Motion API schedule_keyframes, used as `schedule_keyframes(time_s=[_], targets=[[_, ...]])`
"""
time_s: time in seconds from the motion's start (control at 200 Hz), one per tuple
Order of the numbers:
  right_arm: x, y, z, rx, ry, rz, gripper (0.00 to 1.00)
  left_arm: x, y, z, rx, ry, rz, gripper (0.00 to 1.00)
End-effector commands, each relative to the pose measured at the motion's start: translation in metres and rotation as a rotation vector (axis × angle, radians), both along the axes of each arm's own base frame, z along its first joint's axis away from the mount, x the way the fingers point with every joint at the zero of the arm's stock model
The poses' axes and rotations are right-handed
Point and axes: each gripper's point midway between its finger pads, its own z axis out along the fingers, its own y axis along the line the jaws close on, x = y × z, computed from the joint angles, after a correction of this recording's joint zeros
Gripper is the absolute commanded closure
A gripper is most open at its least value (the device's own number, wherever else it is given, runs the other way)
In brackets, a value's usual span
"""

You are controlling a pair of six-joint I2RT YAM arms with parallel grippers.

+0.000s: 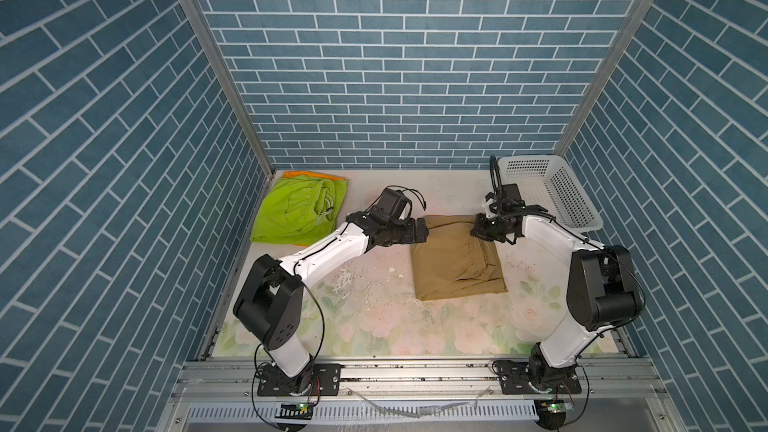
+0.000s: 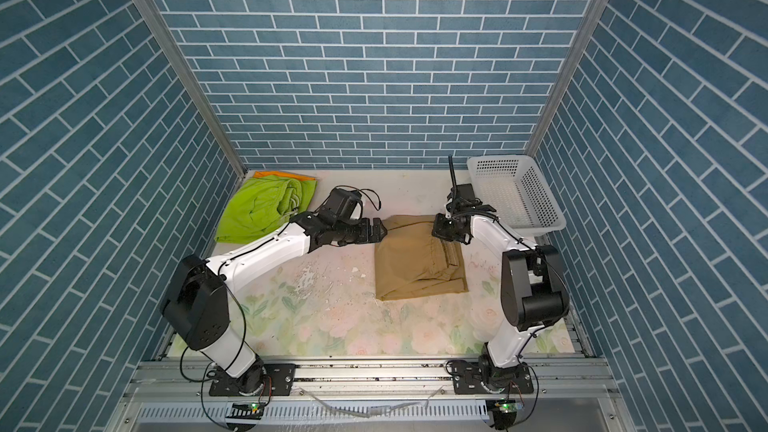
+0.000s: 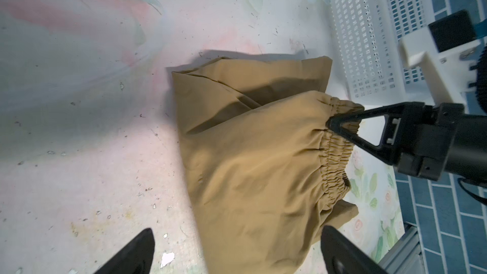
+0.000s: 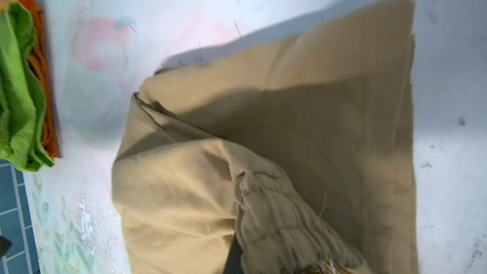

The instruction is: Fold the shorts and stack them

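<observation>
On the table (image 1: 374,317) just beside the white basket (image 1: 579,224), the right fingers (image 3: 334,125) clench the waistband (image 3: 334,159) of the folded tan shorts (image 1: 457,259); the left fingers (image 3: 142,249) gape at the cloth's side away from the basket. Green shorts (image 1: 299,209) top orange shorts (image 1: 307,175), well apart from it.

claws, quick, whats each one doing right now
left claw: open, gripping nothing.
right claw: shut on the tan shorts, at the elastic waistband.

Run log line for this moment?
left end effector open | right end effector shut on tan cloth shorts | green cloth shorts atop orange cloth shorts
</observation>
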Motion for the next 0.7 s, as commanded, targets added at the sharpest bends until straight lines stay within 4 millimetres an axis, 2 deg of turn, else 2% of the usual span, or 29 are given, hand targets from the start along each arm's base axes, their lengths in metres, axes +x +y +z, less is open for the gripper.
schedule_keyframes(time_s=[0.0, 0.065, 0.11, 0.24, 0.275, 0.35, 0.47, 0.56, 0.625, 0.695], targets=[[0.004, -0.011, 0.014, -0.039, -0.045, 0.028, 0.99, 0.013, -0.012, 0.004, -0.034, -0.006, -0.007, 0.0], [0.007, -0.014, 0.016, -0.02, -0.066, 0.027, 1.0, 0.018, -0.015, 0.002, -0.03, -0.004, -0.012, 0.0], [0.008, -0.018, 0.01, -0.024, -0.053, 0.019, 1.0, 0.022, -0.018, -0.001, -0.027, -0.003, -0.013, 0.0], [0.003, -0.038, -0.026, -0.117, 0.067, -0.005, 0.98, 0.041, -0.023, -0.013, -0.043, 0.026, -0.006, 0.0], [0.002, -0.04, -0.031, -0.123, 0.084, -0.008, 0.89, 0.046, -0.025, -0.016, -0.05, 0.032, -0.005, 0.0], [0.001, -0.035, -0.033, -0.095, 0.096, 0.004, 0.63, 0.057, -0.032, -0.022, -0.063, 0.044, -0.011, 0.0], [0.0, -0.026, -0.013, -0.041, 0.05, 0.017, 0.34, 0.073, -0.036, -0.037, -0.09, 0.077, -0.001, 0.0], [-0.009, -0.022, 0.01, -0.013, -0.006, 0.017, 0.17, 0.084, -0.032, -0.048, -0.105, 0.098, 0.014, 0.0], [-0.022, -0.016, 0.02, 0.004, -0.025, 0.028, 0.03, 0.092, -0.029, -0.057, -0.112, 0.118, 0.018, 0.0], [-0.038, -0.014, 0.016, -0.004, -0.014, 0.032, 0.01, 0.099, -0.029, -0.064, -0.129, 0.13, 0.015, 0.01]])
